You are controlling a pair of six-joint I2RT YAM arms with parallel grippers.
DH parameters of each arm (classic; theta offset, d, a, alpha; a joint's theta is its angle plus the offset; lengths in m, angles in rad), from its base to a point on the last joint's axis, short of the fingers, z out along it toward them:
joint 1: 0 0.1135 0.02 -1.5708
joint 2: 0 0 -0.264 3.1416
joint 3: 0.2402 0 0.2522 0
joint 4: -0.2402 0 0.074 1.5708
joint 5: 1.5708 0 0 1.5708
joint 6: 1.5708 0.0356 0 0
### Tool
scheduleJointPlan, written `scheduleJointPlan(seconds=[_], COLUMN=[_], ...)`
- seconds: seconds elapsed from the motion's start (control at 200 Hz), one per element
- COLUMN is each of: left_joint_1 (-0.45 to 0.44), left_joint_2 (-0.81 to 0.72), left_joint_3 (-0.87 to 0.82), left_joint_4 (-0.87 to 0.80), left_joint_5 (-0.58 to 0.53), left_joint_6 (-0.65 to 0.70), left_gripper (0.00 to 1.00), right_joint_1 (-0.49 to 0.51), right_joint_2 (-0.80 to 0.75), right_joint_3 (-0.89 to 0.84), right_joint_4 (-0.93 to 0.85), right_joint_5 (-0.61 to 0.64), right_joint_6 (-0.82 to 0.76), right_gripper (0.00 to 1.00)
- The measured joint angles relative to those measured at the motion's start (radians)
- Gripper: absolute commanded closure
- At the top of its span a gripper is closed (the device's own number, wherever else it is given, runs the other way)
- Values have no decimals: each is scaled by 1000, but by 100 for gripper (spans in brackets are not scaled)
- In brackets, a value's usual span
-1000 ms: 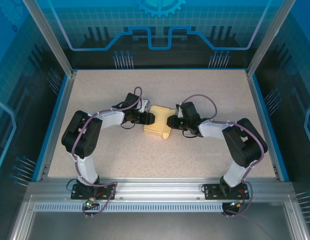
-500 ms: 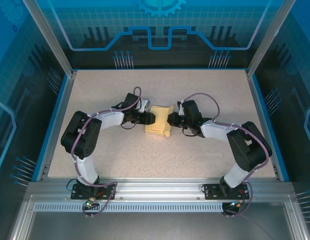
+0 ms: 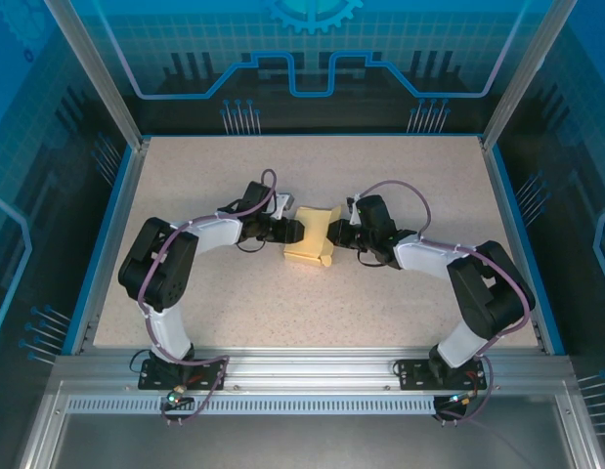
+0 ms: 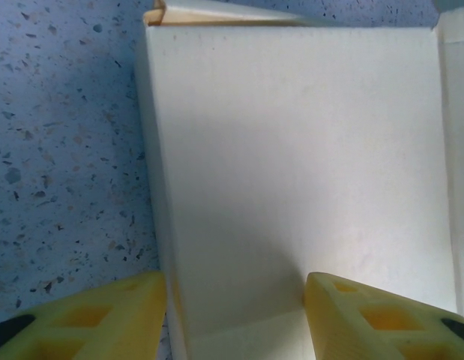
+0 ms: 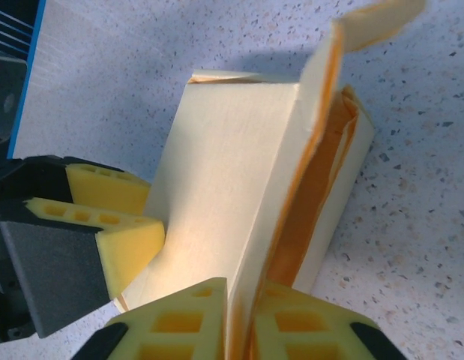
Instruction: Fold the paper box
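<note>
Aluminium rail point(image 3: 312, 369) is running along the near edge, carrying both arm bases. The left arm point(image 3: 160, 269) and right arm point(image 3: 483, 288) are each bending at the elbow and reaching inward, low over the table point(image 3: 380, 313), a beige speckled surface edged in blue. Looped purple cables point(image 3: 270, 186) are riding over the wrists. The arms are meeting at mid-table, where the paper box point(image 3: 312, 234) is lying between the two grippers, each one crowding its end of the box from overhead. The box is pale yellow thin card, matte, partly formed into a long rectangular shell. The left gripper point(image 4: 235, 292) is pointing at the box's left end with its yellow fingers point(image 4: 89, 315) standing apart, one just outside the side wall, the other over the top panel; whether they are pressing the card cannot be told. The right gripper point(image 5: 243, 300) is pinching one upright wall panel edge-on, pads closed on the card. Beyond that pinch the box is gaping along its length, showing an orange-toned inside, and a rounded tab point(image 5: 381, 19) is sticking up at the far end.
</note>
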Motion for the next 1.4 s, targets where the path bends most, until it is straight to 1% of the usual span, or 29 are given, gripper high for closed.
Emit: scheduleJointPlan(seconds=[0.25, 0.58, 0.8, 1.001, 1.251, 1.396], left_joint_1=[-7, -8, -8, -8, -8, -8], left_joint_2=[4, 14, 14, 14, 14, 14], left_joint_3=[0, 0, 0, 0, 0, 0], left_joint_4=[0, -4, -3, -3, -2, -2], left_joint_5=[-8, -15, -16, -16, -16, -16], left_joint_6=[2, 8, 8, 8, 8, 8], left_gripper=[51, 52, 53, 53, 53, 53], right_joint_1=[-20, -39, -37, -36, -26, -26], right_joint_2=[10, 92, 116, 138, 153, 153], right_joint_3=[-4, -4, -4, 0, 11, 11], right_joint_4=[-18, -6, 31, 56, 83, 88], right_joint_5=[-5, -19, -46, -73, -109, -113], right_joint_6=[-27, -33, -27, -26, -25, -23], right_gripper=[72, 65, 56, 56, 61, 62])
